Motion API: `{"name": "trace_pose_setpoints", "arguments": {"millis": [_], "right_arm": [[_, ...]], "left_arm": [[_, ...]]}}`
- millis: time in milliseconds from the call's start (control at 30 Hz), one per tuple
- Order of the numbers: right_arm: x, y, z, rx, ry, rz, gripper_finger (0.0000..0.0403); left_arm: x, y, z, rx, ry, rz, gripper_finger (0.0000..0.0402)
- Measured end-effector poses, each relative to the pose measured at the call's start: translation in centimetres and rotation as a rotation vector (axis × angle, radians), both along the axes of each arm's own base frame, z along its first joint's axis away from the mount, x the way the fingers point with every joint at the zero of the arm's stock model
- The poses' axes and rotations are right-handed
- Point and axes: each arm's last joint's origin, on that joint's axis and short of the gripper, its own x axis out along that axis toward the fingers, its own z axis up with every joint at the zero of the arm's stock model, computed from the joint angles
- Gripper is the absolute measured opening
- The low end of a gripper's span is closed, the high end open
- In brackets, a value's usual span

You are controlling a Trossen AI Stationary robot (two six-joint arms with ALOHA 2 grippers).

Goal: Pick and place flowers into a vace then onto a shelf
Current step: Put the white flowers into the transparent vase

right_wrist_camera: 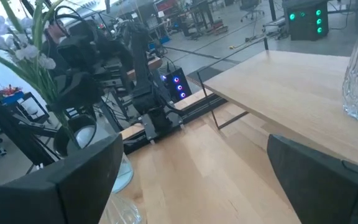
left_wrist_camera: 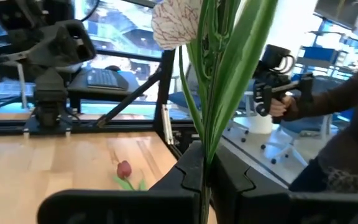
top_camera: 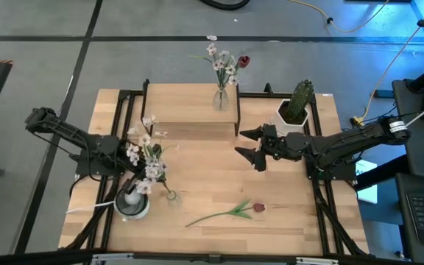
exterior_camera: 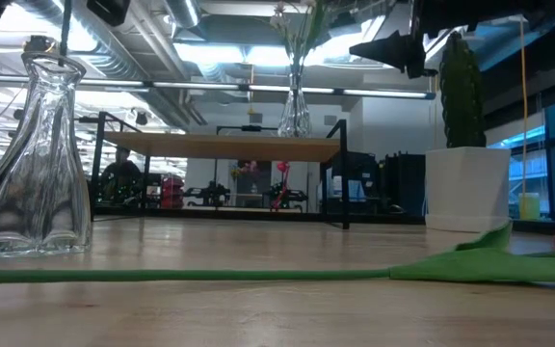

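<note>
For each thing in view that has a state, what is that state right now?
Left tool: shut on white-blossom stems, held above the table.
Right tool: open, empty, in front of the shelf.
Vase on shelf: upright, flowers in it.
Vase on table: upright, no flowers inside that I can see.
Red-bud stem: lying flat on the table.
Cactus pot: upright.

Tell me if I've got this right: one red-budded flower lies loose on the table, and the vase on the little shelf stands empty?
Not quite. The vase on the shelf already holds flowers, as the high view shows. The red-budded flower does lie loose on the table.
</note>
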Motion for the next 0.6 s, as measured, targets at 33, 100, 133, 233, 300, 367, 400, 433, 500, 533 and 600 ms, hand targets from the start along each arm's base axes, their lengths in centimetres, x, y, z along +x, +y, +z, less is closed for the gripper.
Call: {"name": "trace_pose_setpoints", "arguments": {"millis": [33, 100, 133, 233, 300, 367, 400, 433, 500, 533, 600], "right_arm": [[0.0, 0.0, 0.0, 0.002, -0.001, 0.0, 0.0399], [0.0, 0.0, 0.0, 0.004, -0.006, 0.0, 0.0399], [0.0, 0.0, 0.1, 0.004, -0.008, 0.0, 0.0399], [0.0, 0.0, 0.1, 0.007, -0.008, 0.0, 0.0399], [0.0, 0.0, 0.1, 0.021, -0.012, -0.001, 0.0399], [0.0, 0.0, 0.1, 0.023, -0.012, -0.001, 0.0399], [0.0, 0.0, 0.1, 0.023, -0.012, -0.001, 0.0399], [0.0, 0.0, 0.1, 0.023, -0.012, -0.001, 0.0399], [0.0, 0.0, 0.1, 0.026, -0.013, -0.002, 0.0399], [0.0, 0.0, 0.1, 0.026, -0.013, -0.002, 0.0399], [0.0, 0.0, 0.1, 0.026, -0.013, -0.002, 0.0399]], "left_arm": [[0.0, 0.1, 0.0, 0.002, -0.001, -0.016, 0.0006], [0.1, 0.2, 0.0, 0.006, 0.001, -0.036, 0.0006], [0.2, 0.3, -0.1, 0.009, 0.004, -0.041, 0.0006], [0.5, 0.5, -0.3, 0.016, 0.019, -0.038, 0.0006], [0.8, 0.6, -0.6, 0.021, 0.038, -0.028, 0.0006], [1.2, 0.6, -0.9, 0.027, 0.058, -0.035, 0.0006], [1.3, 0.6, -1.1, 0.03, 0.069, -0.044, 0.0006], [1.5, 0.6, -1.3, 0.033, 0.079, -0.052, 0.0006], [1.7, 0.6, -1.5, 0.036, 0.091, -0.062, 0.0006], [1.8, 0.5, -1.6, 0.037, 0.097, -0.064, 0.0006], [2.0, 0.5, -1.8, 0.051, 0.101, -0.065, 0.0007]]}}
